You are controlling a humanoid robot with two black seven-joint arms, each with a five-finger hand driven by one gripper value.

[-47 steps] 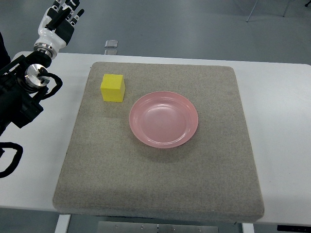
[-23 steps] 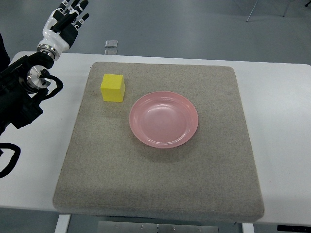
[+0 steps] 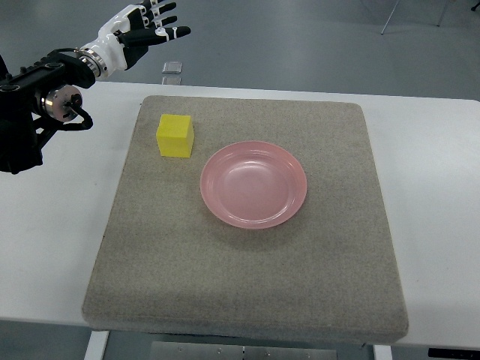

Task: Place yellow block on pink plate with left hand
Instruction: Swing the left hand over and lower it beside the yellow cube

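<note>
A yellow block (image 3: pixel 175 136) sits on the grey mat (image 3: pixel 247 277) near its far left corner. To its right, a little apart from it, lies the pink plate (image 3: pixel 253 184), with nothing in it. My left hand (image 3: pixel 142 28) hovers above the table's far edge, up and left of the block, fingers spread and holding nothing. Its black arm (image 3: pixel 34 90) enters from the left edge. The right arm does not show.
The mat lies on a white table (image 3: pixel 442 187). A small grey object (image 3: pixel 172 67) lies on the floor beyond the table's far edge, just right of my left hand.
My left hand has swung to the right and turned, its fingers now pointing right toward the area above the block. The block and plate have not moved.
</note>
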